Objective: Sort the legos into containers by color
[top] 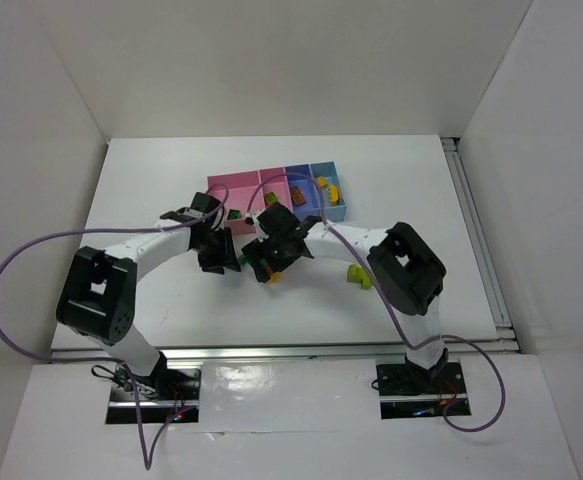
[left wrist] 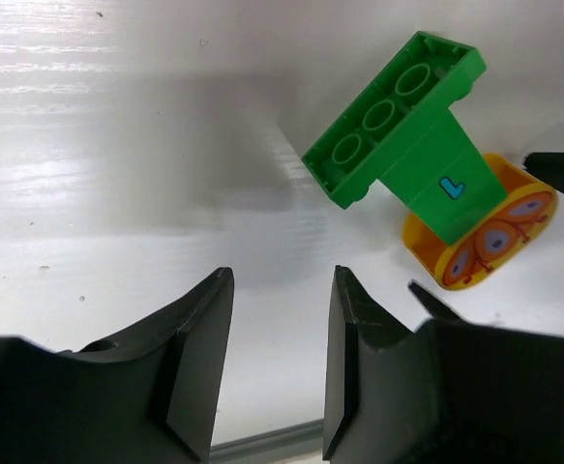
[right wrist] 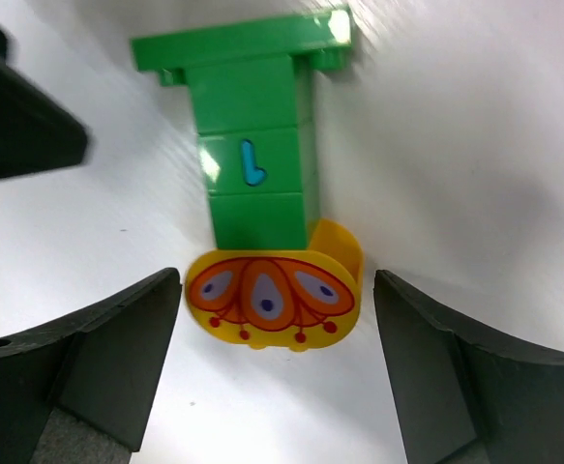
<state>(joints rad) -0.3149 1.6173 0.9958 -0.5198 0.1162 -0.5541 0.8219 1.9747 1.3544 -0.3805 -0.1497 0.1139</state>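
- Lime green brick [top: 358,276] alone on the white table [top: 151,200], near and to the right, not in any bin yet.
- Left gripper [left wrist: 280,290] low over the table, fingers about half open with nothing between them. Pointed at the stuck-together lump just ahead, maybe ready to help.
- Right gripper [right wrist: 274,319] spread very wide, one finger on each side of the yellow end, not touching, holding nothing. Likely set to close there.
- Green T-shaped brick [right wrist: 252,164] with a blue letter L, flat on the middle of the table, joined to a round yellow piece [left wrist: 485,237] with orange petals. Two colors in one lump, so probably in need of pulling apart, one gripper per end.
- Row of bins [top: 236,178] far back:
  - orange-brown brick [top: 297,196] in a middle bin
  - yellow bricks [top: 328,186] in the light blue bin [top: 339,210] on the right, likely the home for the yellow piece too
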